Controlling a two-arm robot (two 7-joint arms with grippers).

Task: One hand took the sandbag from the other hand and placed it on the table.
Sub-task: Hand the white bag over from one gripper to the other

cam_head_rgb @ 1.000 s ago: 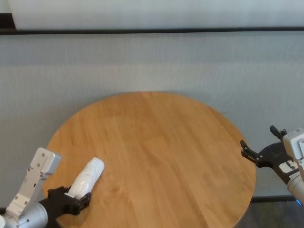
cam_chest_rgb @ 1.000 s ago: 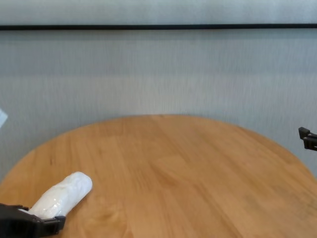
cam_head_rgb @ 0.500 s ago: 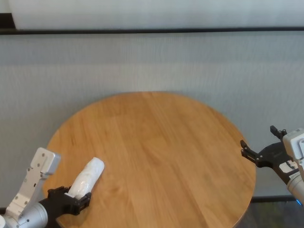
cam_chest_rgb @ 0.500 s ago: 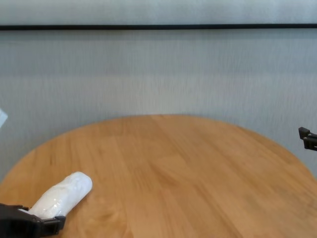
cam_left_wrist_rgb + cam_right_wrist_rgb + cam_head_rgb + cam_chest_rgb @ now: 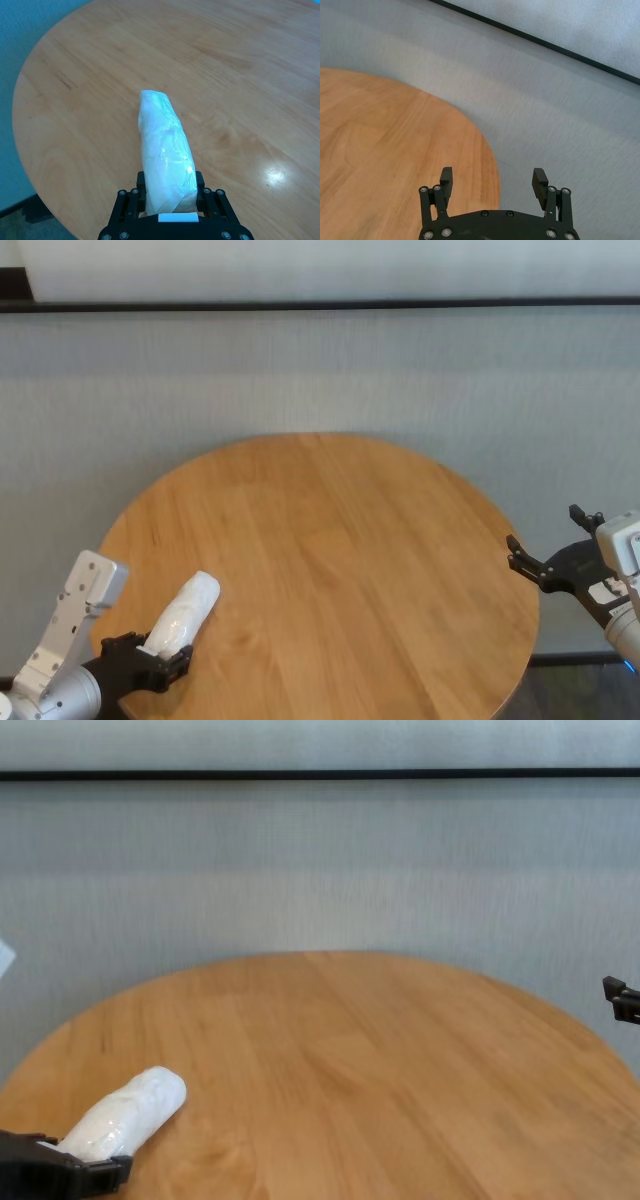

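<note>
The sandbag (image 5: 186,610), white and wrapped in clear plastic, lies over the near left part of the round wooden table (image 5: 340,540). My left gripper (image 5: 160,653) is shut on its near end, and its rounded end points toward the table's middle. The left wrist view shows the sandbag (image 5: 165,150) between the black fingers (image 5: 141,182) of my left gripper (image 5: 170,187), low over the table (image 5: 225,75); whether it touches I cannot tell. In the chest view the sandbag (image 5: 125,1112) shows at the lower left. My right gripper (image 5: 545,536) hangs open and holds nothing, just off the table's right edge, also shown as right gripper (image 5: 493,176).
A pale grey wall (image 5: 320,380) with a black rail (image 5: 320,305) runs behind the table. The table's curved right edge (image 5: 492,165) lies just below the right gripper. Nothing else stands on the wooden top.
</note>
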